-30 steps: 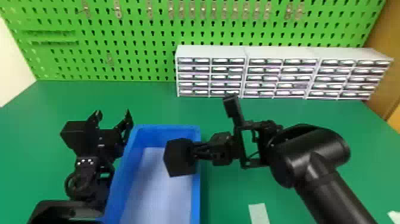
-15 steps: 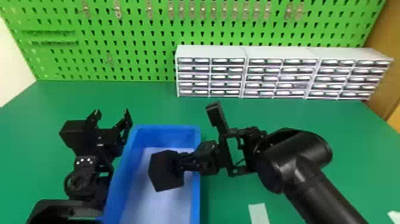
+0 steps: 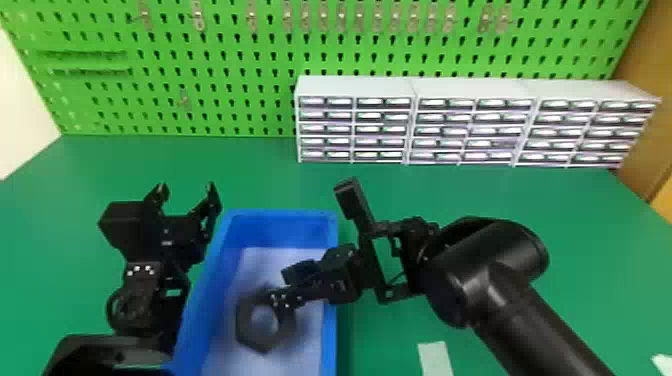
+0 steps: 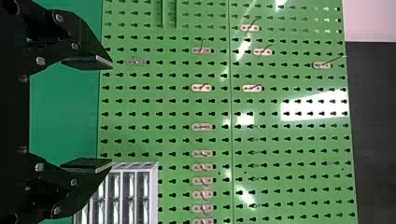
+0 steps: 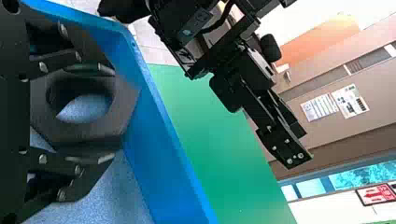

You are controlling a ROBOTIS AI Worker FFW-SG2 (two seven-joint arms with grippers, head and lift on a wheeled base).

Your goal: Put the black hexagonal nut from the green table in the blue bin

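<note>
In the head view, the black hexagonal nut (image 3: pixel 245 325) is blurred at lower centre and partly hidden behind the right gripper (image 3: pixel 283 301). The bottom edge cuts off the blue bin (image 3: pixel 330 345) and pale slip (image 3: pixel 435 357); the pegboard (image 3: pixel 225 90) runs past the top edge.

Blue bin (image 3: pixel 280 231): solid blue walls, pale floor (image 3: pixel 222 352). Black hexagonal nut (image 3: pixel 246 325), over bin floor: uniform dark grey. Table (image 3: pixel 575 225) around bin: plain green. Pegboard (image 3: pixel 240 95) beyond bin: bright green — rows of dark keyhole slots. Cabinets (image 3: pixel 355 87), beyond bin: white frames — gridded fronts.
</note>
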